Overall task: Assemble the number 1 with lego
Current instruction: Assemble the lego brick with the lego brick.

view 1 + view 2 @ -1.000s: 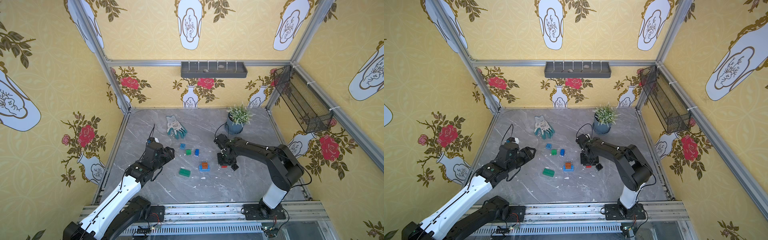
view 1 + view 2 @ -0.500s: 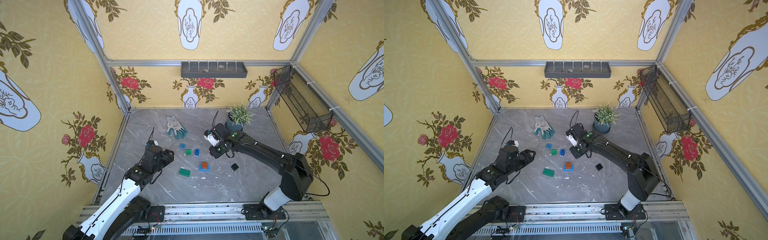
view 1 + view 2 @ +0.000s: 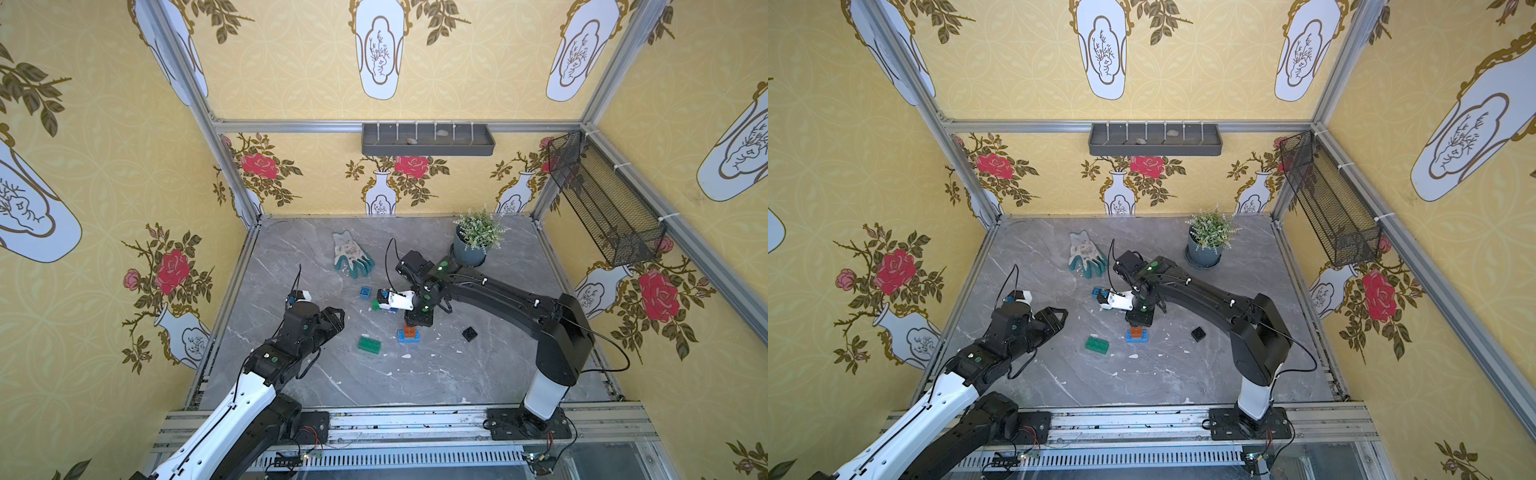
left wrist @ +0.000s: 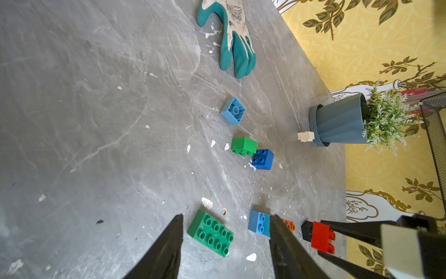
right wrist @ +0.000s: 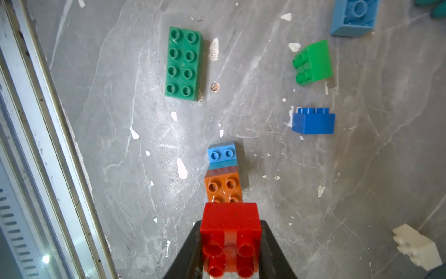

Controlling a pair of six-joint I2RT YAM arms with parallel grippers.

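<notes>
My right gripper (image 5: 230,225) is shut on a red lego brick (image 5: 230,232), studs toward the camera. It hovers just above an orange brick (image 5: 223,186) stacked on a long light blue brick (image 5: 222,154), which both top views show mid-table (image 3: 409,336). My left gripper (image 4: 226,216) is open and empty, well above the table, with a long green brick (image 4: 210,233) beyond its tips. Loose bricks lie around: a green square (image 5: 312,63), a blue square (image 5: 313,120), an upturned light blue square (image 4: 233,110), a white one (image 4: 305,136) and a black one (image 3: 469,333).
A teal and white glove (image 3: 351,254) lies toward the back, and a potted plant (image 3: 473,241) stands at the back right. A wire basket (image 3: 606,203) hangs on the right wall. White flecks dot the grey table (image 3: 415,374). A metal rail (image 5: 36,120) runs along the front edge.
The right arm has lifted away from beside the black brick, swung back and left, and now holds the red brick over the orange and light blue stack. The left arm has barely moved.
</notes>
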